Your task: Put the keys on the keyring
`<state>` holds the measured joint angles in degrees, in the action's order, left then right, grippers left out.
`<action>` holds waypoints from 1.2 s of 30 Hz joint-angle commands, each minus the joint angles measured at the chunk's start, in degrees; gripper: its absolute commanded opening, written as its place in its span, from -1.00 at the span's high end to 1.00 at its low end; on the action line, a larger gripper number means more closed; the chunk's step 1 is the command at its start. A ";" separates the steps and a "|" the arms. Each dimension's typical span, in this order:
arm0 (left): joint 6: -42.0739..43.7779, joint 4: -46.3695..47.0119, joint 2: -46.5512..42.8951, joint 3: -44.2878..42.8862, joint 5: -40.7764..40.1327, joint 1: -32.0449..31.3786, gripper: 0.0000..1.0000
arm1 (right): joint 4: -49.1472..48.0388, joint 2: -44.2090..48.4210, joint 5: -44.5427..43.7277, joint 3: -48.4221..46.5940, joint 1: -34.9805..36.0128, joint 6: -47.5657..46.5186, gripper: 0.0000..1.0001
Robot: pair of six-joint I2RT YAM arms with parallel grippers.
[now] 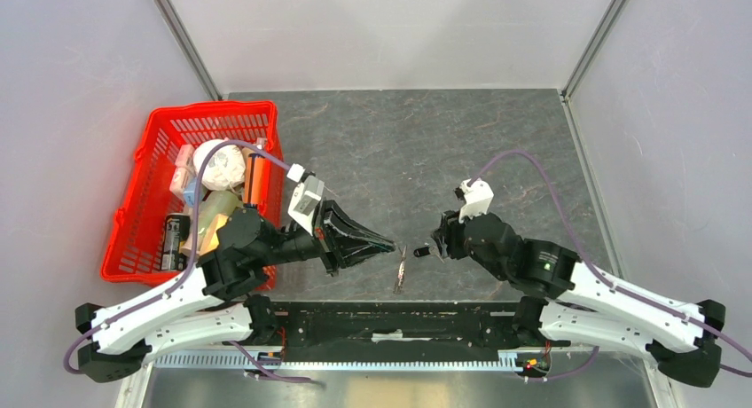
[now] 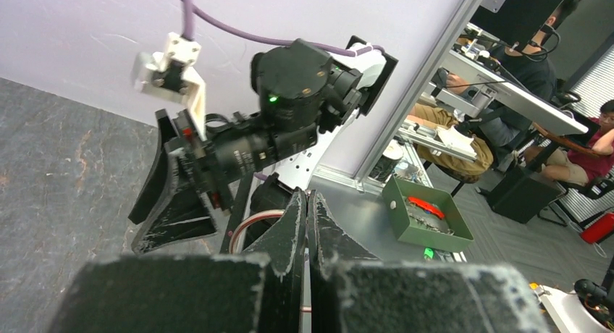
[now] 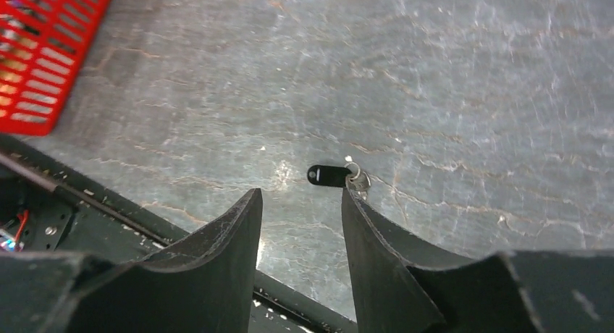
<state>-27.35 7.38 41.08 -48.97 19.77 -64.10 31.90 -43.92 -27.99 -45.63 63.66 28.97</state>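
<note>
One grey table (image 1: 497,142) carries everything. Its far left corner holds a red basket (image 1: 211,108) filled with mixed packets and containers. Two arms reach in from the near edge, the left arm (image 1: 160,310) from the left and the right arm (image 1: 612,297) from the right, with their ends facing each other near the middle of the table, close to the near rail.

The left gripper (image 2: 308,199) has its fingers pressed flat together. A thin ring-like item shows at their tips. The right gripper (image 3: 301,194) is moderately open and empty, tilted down at the table.

Just past the right gripper's fingertips, the black key (image 3: 327,175) lies flat on the table. At one end of its head sits the keyring (image 3: 352,169), and the silver keys (image 3: 360,182) are bunched right against the ring, partly hidden behind one fingertip. Whether any key is threaded on the ring cannot be told.

From above, a thin pale sliver (image 1: 400,270) hangs from the left gripper's fingertips, too small to identify.
</note>
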 commanded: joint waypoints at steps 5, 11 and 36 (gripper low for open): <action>1.91 2.00 -1.12 1.40 1.06 -0.11 0.96 | -4.51 -6.00 9.58 3.75 -10.46 5.99 0.01; 2.57 1.86 -1.70 1.69 1.24 -0.13 0.96 | -8.58 -10.29 19.41 7.43 -18.46 7.12 0.01; 4.01 0.45 -3.64 3.09 2.16 -0.09 0.96 | -21.56 -29.56 25.09 11.44 -23.50 6.58 0.17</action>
<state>-25.74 6.07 38.17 -45.84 20.12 -64.10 14.17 -71.90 -2.76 -34.15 40.62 35.40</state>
